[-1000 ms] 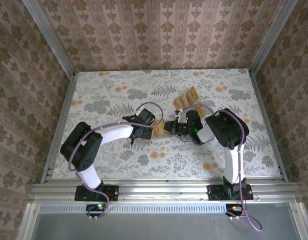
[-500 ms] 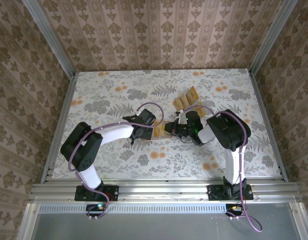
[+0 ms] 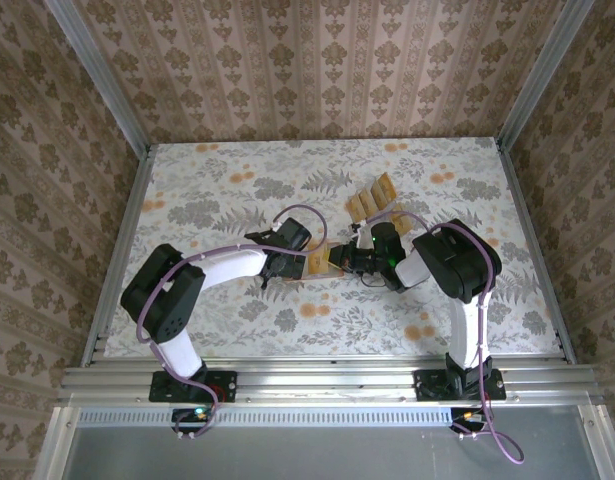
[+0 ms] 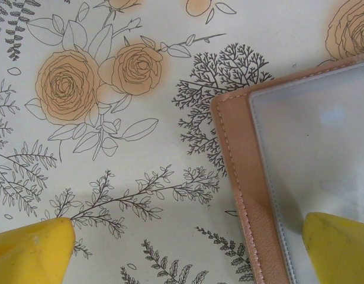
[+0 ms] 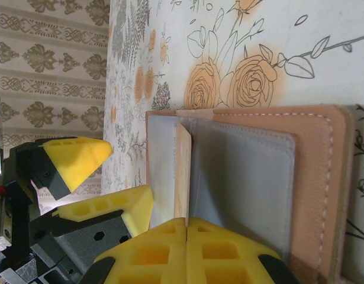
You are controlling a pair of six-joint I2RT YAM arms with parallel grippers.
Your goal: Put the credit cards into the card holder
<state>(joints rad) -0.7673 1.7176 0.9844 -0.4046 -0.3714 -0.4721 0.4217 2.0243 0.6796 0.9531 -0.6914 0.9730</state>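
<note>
The salmon-pink card holder (image 3: pixel 320 261) lies open on the flowered table, grey inner face (image 5: pixel 241 177) up. My right gripper (image 5: pixel 187 228) is shut on one tan credit card (image 5: pixel 182 168), held on edge with its far end against the holder's inner pocket. In the top view this gripper (image 3: pixel 343 258) sits at the holder's right side. My left gripper (image 4: pixel 187 242) is open at the holder's left end (image 4: pixel 241 171). Its right fingertip (image 4: pixel 338 248) rests on the grey face and its left fingertip (image 4: pixel 28 251) is over bare table. Several more cards (image 3: pixel 372 197) stand in a row behind.
Both arms meet at mid-table, wrists close together. The left gripper's yellow fingers (image 5: pixel 81 160) show just beyond the holder in the right wrist view. Patterned walls and metal rails (image 3: pixel 122 250) bound the table on every side.
My right gripper has edged a little to the right with the card. The left arm and the holder have stayed put.
</note>
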